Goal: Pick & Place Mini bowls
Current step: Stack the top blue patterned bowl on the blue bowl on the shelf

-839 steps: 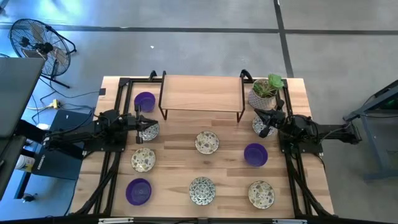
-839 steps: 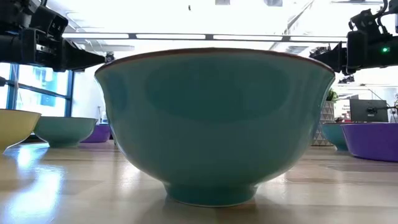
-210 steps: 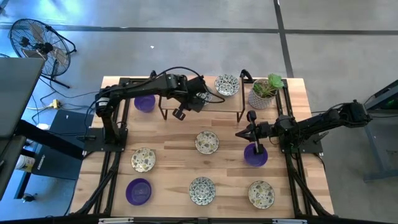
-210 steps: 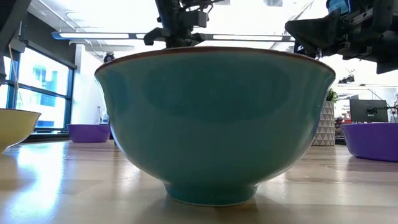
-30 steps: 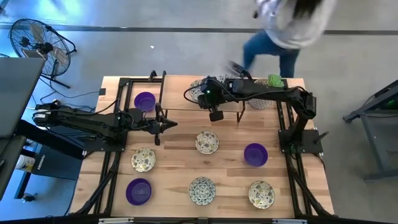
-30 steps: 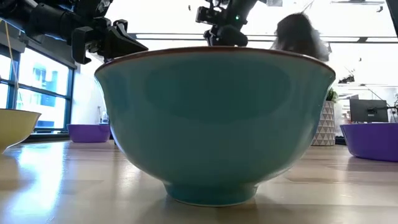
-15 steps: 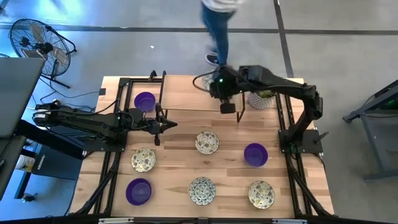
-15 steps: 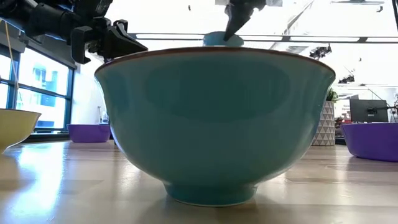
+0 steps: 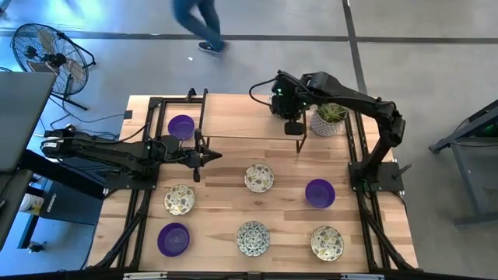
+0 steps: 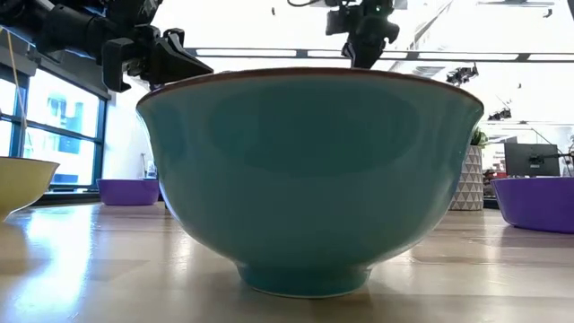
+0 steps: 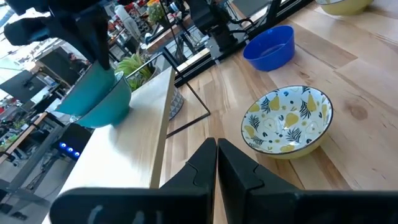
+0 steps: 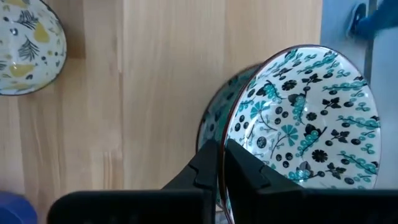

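My right gripper (image 12: 219,152) reaches over the wooden shelf (image 9: 249,117) at the table's far side, shut on a mini bowl (image 12: 305,112), white inside with a teal and black floral pattern. A crescent of a second patterned bowl (image 12: 227,99) shows under its side. The high view hides both bowls under the right arm (image 9: 292,120). In the left wrist view the held bowl's teal outside (image 11: 99,99) shows on the shelf. My left gripper (image 9: 208,155) hovers shut and empty in front of the shelf's left legs. My right gripper holds the mini bowl by its rim (image 12: 208,140), one finger inside the bowl and one outside. The fingers come from above, slanting steeply down. The bowl stays nearly upright over the shelf's far edge. Whether it rests in the bowl below, I cannot tell.
A potted plant (image 9: 331,117) stands at the shelf's right end, close to my right arm. On the table lie purple bowls (image 9: 180,125) (image 9: 320,192) (image 9: 173,238) and several patterned ones (image 9: 259,177). A teal bowl (image 10: 309,179) fills the low view. A person's legs (image 9: 198,23) pass beyond the far edge.
My right gripper has gone along the shelf toward the table's right edge with the mini bowl, and has tipped more steeply downward. A person has walked leftward past the table's far edge.
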Action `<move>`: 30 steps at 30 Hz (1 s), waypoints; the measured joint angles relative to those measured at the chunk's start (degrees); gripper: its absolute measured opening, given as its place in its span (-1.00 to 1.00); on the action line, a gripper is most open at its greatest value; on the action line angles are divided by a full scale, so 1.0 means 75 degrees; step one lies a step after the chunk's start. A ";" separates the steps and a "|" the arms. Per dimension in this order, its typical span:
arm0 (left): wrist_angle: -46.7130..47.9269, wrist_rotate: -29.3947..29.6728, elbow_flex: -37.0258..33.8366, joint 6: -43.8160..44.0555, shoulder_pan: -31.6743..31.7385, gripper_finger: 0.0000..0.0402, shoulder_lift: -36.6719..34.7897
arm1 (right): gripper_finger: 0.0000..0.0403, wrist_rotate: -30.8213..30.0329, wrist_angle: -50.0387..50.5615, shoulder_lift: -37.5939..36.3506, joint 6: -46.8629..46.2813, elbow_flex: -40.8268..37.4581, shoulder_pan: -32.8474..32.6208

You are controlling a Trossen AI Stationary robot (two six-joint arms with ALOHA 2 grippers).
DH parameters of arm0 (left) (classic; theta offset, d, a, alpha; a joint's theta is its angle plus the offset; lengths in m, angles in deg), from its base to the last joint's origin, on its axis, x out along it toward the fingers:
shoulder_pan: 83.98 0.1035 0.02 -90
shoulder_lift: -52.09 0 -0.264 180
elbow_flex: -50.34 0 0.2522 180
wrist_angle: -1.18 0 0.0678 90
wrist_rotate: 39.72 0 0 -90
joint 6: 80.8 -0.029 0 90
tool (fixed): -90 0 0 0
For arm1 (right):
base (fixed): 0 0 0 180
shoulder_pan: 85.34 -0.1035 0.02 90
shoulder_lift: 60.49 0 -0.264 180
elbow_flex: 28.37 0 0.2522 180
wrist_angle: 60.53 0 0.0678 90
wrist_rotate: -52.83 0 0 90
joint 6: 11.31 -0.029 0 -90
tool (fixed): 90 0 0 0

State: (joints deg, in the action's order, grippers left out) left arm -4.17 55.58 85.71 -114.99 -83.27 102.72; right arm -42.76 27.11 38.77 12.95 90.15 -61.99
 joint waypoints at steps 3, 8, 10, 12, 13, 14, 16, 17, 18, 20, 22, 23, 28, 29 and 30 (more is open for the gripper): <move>0.0003 0.0000 0.0000 0.0000 0.0000 -0.95 0.0000 | -0.92 0.0068 -0.0048 0.0000 0.0011 -0.0098 0.0079; 0.0006 0.0000 0.0000 0.0000 0.0000 -0.95 0.0000 | -0.92 0.0202 -0.0233 0.0000 0.0046 -0.0280 0.0109; 0.0010 -0.0009 0.0000 0.0003 0.0000 -0.95 0.0000 | -0.92 0.0182 -0.0229 0.0000 0.0048 -0.0340 0.0109; 0.0015 -0.0035 0.0000 0.0003 0.0000 -0.95 0.0003 | -0.91 0.0159 -0.0232 0.0000 0.0039 -0.0345 0.0109; 0.0009 -0.0035 0.0000 0.0003 0.0000 -0.95 0.0003 | -0.90 0.0154 -0.0238 0.0000 0.0039 -0.0345 0.0109; 0.0010 -0.0038 0.0000 0.0003 0.0000 -0.95 0.0001 | -0.89 0.0147 -0.0238 0.0000 0.0039 -0.0345 0.0109; 0.0011 -0.0038 0.0000 0.0003 0.0000 -0.95 0.0003 | -0.85 0.0140 -0.0244 0.0000 0.0024 -0.0345 0.0109; 0.0005 -0.0038 0.0000 0.0006 0.0000 -0.95 0.0003 | -0.82 0.0134 -0.0248 0.0000 0.0024 -0.0342 0.0109; 0.0006 -0.0038 0.0000 0.0006 0.0000 -0.95 0.0003 | -0.79 0.0134 -0.0252 0.0000 0.0027 -0.0342 0.0109; 0.0009 -0.0040 0.0000 0.0023 0.0000 -0.95 0.0003 | -0.71 0.0128 -0.0263 0.0000 0.0024 -0.0342 0.0097; 0.0006 -0.0041 0.0000 0.0029 0.0000 -0.95 0.0003 | -0.63 0.0128 -0.0270 0.0000 0.0015 -0.0342 0.0097; 0.0007 -0.0041 0.0000 0.0029 0.0000 -0.95 0.0003 | -0.58 0.0127 -0.0270 0.0000 -0.0018 -0.0342 0.0097; 0.0009 -0.0044 0.0000 0.0029 0.0000 -0.95 0.0003 | -0.42 -0.0007 -0.0242 -0.0014 -0.0233 -0.0340 0.0085; 0.0009 -0.0046 0.0000 0.0031 0.0000 -0.95 0.0003 | -0.41 0.0000 -0.0236 -0.0022 -0.0259 -0.0341 0.0079; 0.0009 -0.0047 0.0000 0.0032 0.0000 -0.95 0.0003 | -0.39 0.0005 -0.0230 -0.0054 -0.0315 -0.0342 0.0070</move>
State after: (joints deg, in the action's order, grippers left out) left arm -4.11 55.23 85.71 -114.75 -83.27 102.75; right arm -42.72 25.38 38.37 10.59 87.58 -61.47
